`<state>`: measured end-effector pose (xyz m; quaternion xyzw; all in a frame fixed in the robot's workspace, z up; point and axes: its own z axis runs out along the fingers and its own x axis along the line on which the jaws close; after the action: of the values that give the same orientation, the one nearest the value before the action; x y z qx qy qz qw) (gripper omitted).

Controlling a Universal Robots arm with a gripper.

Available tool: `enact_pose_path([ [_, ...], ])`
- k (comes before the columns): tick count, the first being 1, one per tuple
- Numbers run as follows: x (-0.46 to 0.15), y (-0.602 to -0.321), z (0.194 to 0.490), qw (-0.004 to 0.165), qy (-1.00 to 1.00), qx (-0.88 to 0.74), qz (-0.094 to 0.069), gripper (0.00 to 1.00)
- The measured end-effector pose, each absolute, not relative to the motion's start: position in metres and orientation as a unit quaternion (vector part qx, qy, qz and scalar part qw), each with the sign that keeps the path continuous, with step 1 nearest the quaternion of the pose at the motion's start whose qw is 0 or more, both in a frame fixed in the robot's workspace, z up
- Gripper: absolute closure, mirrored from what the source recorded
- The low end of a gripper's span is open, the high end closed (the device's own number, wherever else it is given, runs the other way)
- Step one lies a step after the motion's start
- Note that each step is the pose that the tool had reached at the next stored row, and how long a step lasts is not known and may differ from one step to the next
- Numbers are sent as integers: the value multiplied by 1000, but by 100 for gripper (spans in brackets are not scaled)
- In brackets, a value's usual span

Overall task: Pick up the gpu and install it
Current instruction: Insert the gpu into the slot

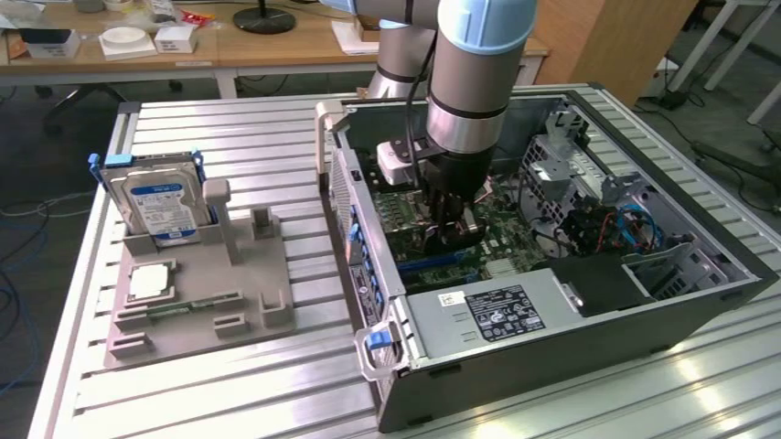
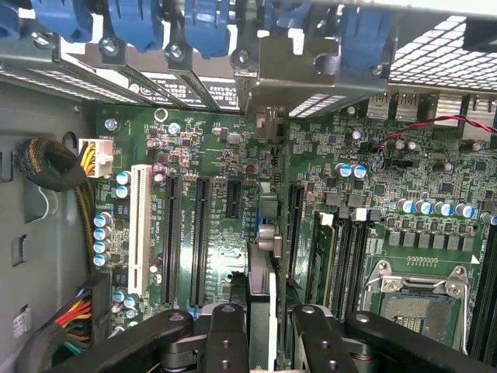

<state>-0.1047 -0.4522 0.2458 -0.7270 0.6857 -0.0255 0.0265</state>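
Observation:
The gpu (image 2: 262, 268) stands edge-on over the green motherboard (image 2: 217, 155) inside the open computer case (image 1: 683, 302). It sits in line with one of the long black expansion slots (image 2: 200, 233), its pale metal end (image 2: 268, 124) toward the case's rear wall with the blue latches (image 2: 140, 23). Whether it is seated in a slot I cannot tell. My gripper (image 2: 264, 330) is shut on the card, one black finger on each face. In the exterior view the gripper (image 1: 452, 218) reaches straight down into the case and hides most of the card.
On the exterior view's left, a grey fixture (image 1: 201, 293) holds a silver hard drive with a blue label (image 1: 159, 201), a small chip (image 1: 149, 282) and a green memory stick (image 1: 196, 305). The power supply (image 1: 488, 311), drive cage (image 1: 573, 174) and cable bundles (image 2: 54, 163) crowd the case. A processor socket (image 2: 411, 299) lies beside the card.

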Motion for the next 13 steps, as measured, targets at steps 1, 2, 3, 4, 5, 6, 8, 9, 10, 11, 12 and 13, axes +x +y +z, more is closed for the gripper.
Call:
enact_pose_path([
  [1,-105,-452,246,27,686,-727,-25,73],
  [2,-105,-452,246,27,686,-727,-25,73],
  [3,-105,-452,246,27,686,-727,-25,73],
  [4,-105,-452,246,27,686,-727,-25,73],
  [5,-105,-452,246,27,686,-727,-25,73],
  [6,-105,-452,246,27,686,-727,-25,73],
  [8,-105,-452,246,27,686,-727,-25,73],
  [9,-105,-452,246,27,686,-727,-25,73],
  [10,-105,-452,246,27,686,-727,-25,73],
  [11,-105,-452,246,27,686,-727,-25,73],
  [12,-105,-452,246,27,686,-727,-25,73],
  [13,-105,-452,246,27,686,-727,-25,73],
])
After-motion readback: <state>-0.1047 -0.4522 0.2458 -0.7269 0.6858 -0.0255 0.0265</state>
